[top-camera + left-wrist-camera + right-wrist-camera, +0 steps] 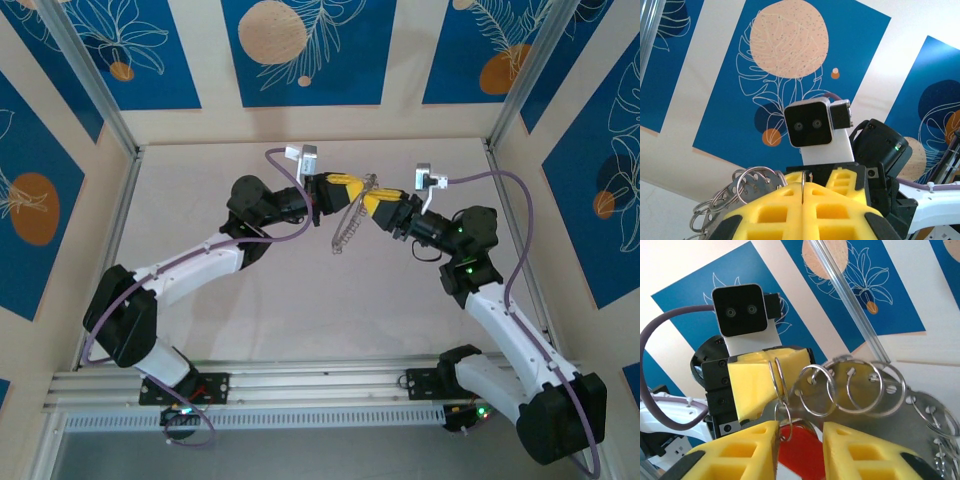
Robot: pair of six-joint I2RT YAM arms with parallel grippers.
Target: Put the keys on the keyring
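Note:
The keyring is a perforated metal strip [912,412] carrying several wire split rings; it hangs between the two grippers over the table [347,228]. My left gripper [804,190] is shut on one thin split ring [803,179], whose wire stands up out of the seam between the yellow pads. That ring [778,374] sticks out of the left gripper [757,382] facing the right wrist camera. A smaller loop [786,421] hangs from it, with the red key [802,452] below. My right gripper [801,428] is open, its yellow fingers apart on either side of the key.
Both grippers meet tip to tip above the middle of the pale table [300,300], left [342,188] and right [380,205]. Blue patterned walls and metal frame posts [90,75] enclose the space. A purple cable [520,215] loops beside the right arm.

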